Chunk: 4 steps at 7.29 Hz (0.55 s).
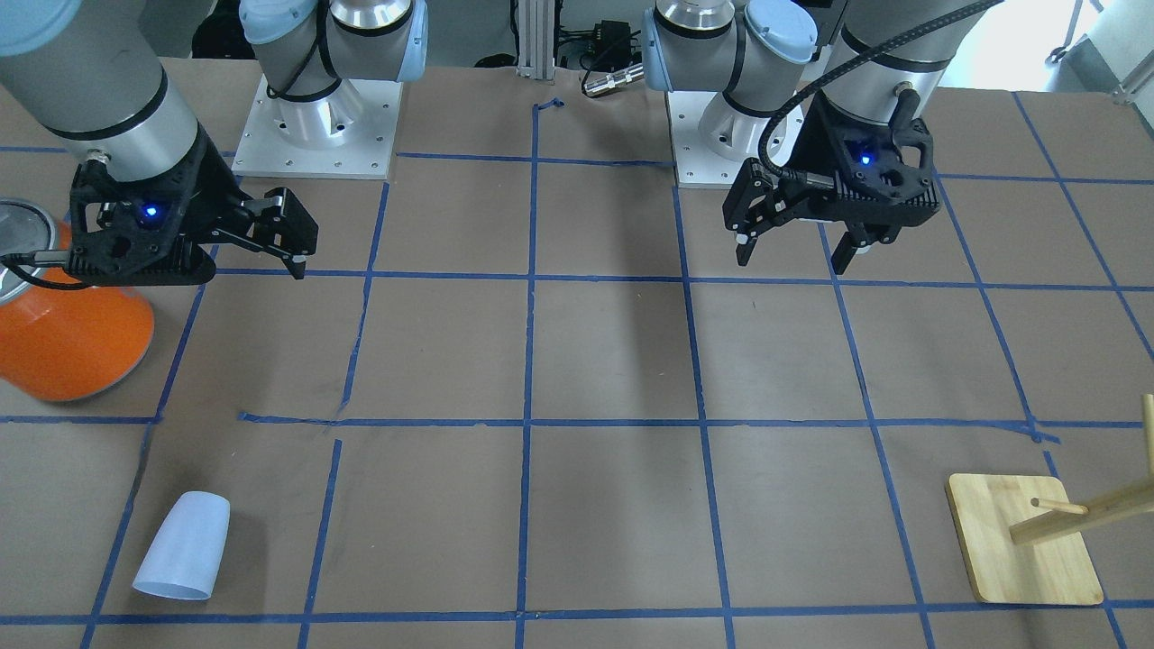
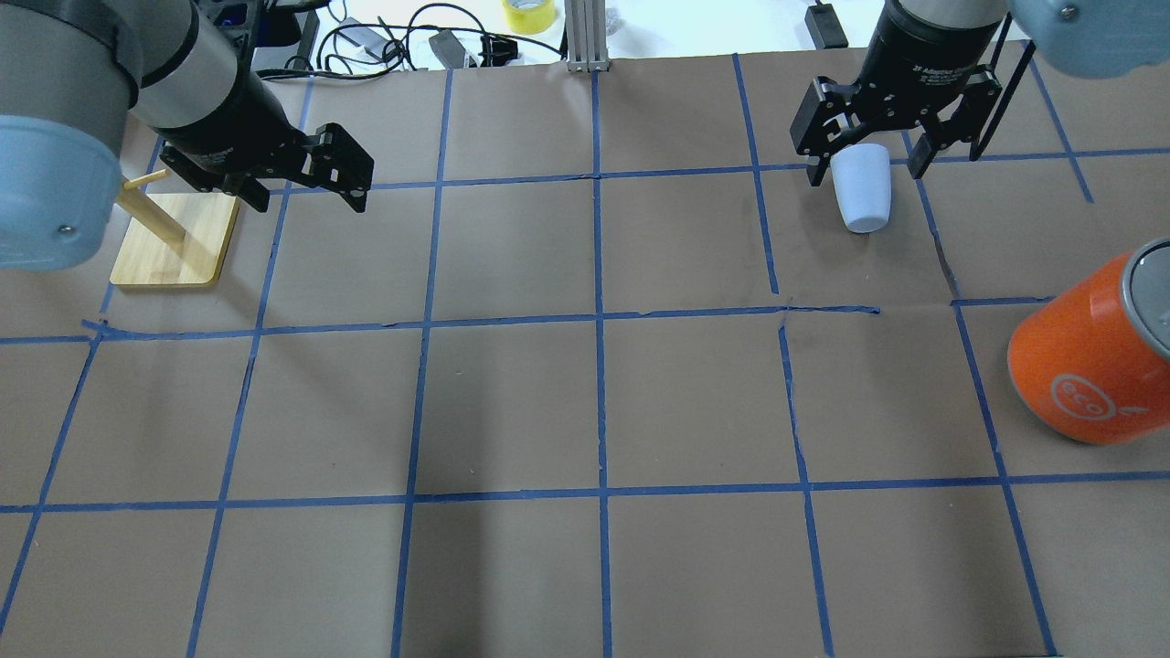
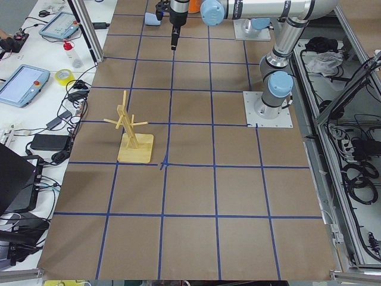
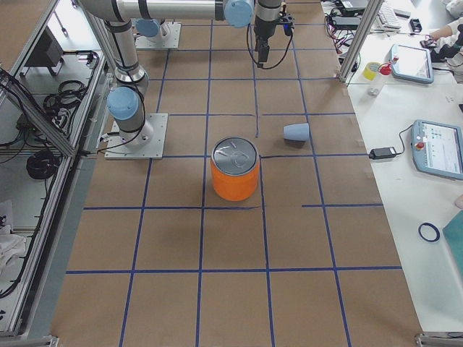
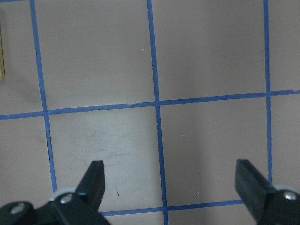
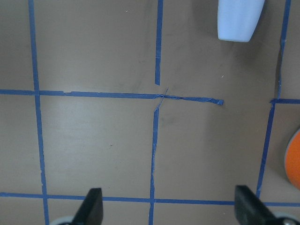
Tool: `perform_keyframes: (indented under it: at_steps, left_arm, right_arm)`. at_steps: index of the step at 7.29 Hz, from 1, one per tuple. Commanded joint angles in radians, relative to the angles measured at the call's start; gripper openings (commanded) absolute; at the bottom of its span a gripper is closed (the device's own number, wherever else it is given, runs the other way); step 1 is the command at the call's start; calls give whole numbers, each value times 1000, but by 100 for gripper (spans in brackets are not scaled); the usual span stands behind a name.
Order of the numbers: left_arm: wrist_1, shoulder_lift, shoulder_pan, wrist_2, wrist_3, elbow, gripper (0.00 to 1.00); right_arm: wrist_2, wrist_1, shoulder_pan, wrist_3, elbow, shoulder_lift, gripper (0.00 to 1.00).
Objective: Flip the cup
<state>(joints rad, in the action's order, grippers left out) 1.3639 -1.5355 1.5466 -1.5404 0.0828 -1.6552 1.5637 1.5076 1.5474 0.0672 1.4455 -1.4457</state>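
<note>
The cup (image 1: 183, 546) is small and pale blue-white. It lies on its side on the brown paper, at the lower left in the front view. It also shows in the overhead view (image 2: 863, 187), the right side view (image 4: 296, 131), and at the top edge of the right wrist view (image 6: 238, 18). My right gripper (image 2: 866, 174) hangs open and empty well above the table, on the robot's side of the cup. It also shows in the front view (image 1: 293, 260), and its camera (image 6: 168, 211) sees both fingers wide apart. My left gripper (image 1: 793, 261) is open and empty above bare paper, and its camera (image 5: 173, 187) sees its fingers spread.
A large orange can (image 1: 68, 333) with a silver top stands near the right arm and also shows in the overhead view (image 2: 1092, 352). A wooden peg stand (image 1: 1023, 550) on a square base sits on the left arm's side. Blue tape lines grid the paper.
</note>
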Motion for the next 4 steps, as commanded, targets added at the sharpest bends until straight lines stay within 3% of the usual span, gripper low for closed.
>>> perform_keyframes:
  at_steps: [1,4]
  left_arm:
    - [0,0,0,-1,0,0,100]
    - [1,0,0,-3,0,0,100]
  right_arm:
    - [1,0,-1,0,12,-2,100]
    - [3,6,-1,9,12,-2,100]
